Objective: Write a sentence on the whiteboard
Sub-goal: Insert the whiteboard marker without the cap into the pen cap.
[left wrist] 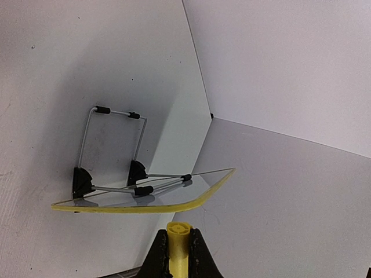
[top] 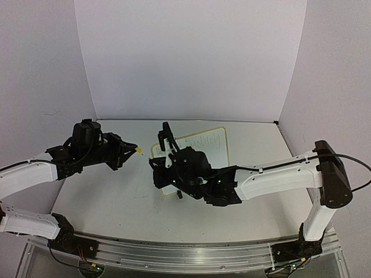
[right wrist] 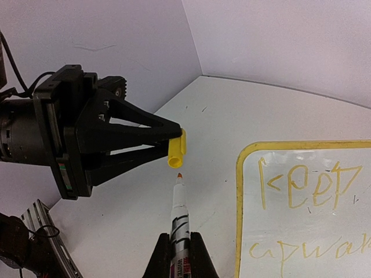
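- I see the whiteboard (top: 215,153) propped mid-way across the table (top: 104,194) on its wire stand (left wrist: 110,145), long side running left-right. The sentence (right wrist: 301,188) is in two yellow lines.
- My right arm reaches low across its front, with the right gripper (right wrist: 179,243) clamped on a marker (right wrist: 179,211).
- The marker's tip points at the yellow cap (right wrist: 177,152), which is pinched by the left gripper (right wrist: 173,145).
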